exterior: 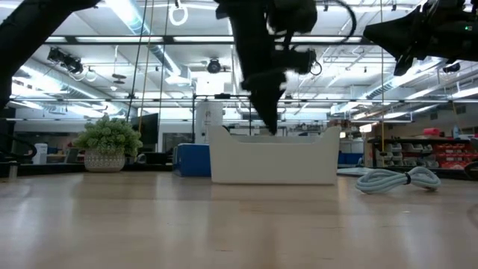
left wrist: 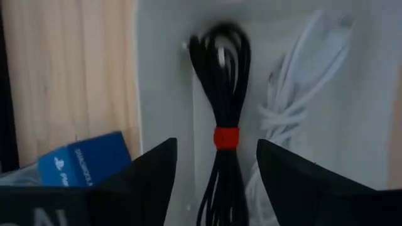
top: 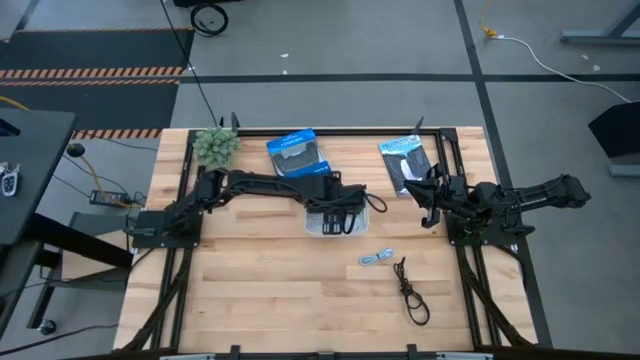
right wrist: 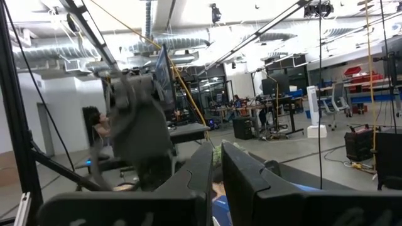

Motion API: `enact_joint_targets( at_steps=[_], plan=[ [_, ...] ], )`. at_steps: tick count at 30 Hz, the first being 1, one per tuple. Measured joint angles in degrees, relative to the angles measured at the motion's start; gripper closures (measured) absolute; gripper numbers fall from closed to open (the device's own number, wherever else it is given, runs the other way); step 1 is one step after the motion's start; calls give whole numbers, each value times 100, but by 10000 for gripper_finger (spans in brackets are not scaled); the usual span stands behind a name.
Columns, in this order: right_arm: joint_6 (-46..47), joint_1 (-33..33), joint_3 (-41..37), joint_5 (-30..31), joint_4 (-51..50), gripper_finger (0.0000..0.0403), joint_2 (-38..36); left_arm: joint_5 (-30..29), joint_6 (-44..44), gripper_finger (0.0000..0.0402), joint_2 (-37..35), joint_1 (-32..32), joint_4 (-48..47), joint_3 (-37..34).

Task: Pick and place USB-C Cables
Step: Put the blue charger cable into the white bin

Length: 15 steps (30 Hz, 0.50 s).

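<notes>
My left gripper hangs open over the white bin, fingers pointing down into it. The black cable with the red band lies lengthwise on the bin floor between the two fingers, and neither touches it. The white cable lies beside it in the bin. The light blue-grey cable and the dark brown-black cable lie on the table nearer the front edge. My right gripper waits raised at the table's right side, fingers shut.
A blue box and a black-and-white packet lie near the far edge. A small potted plant stands at the far left corner. In the low view the blue-grey cable lies right of the bin. Bare wood spans the near half.
</notes>
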Motion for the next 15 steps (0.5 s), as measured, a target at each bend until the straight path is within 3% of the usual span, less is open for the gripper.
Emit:
enact_joint_targets(
  at_steps=[7,12,15],
  plan=[
    [1,1,0,0,0,364,-1,1283,-1099,201,-1,-212,900,287],
    [0,0,0,2,0,364,-2,1089,-1403,216,145,-698,1777,287],
    [1,0,0,2,4,364,-2,442,-1257,221,146,-1045,2417,288]
  ],
)
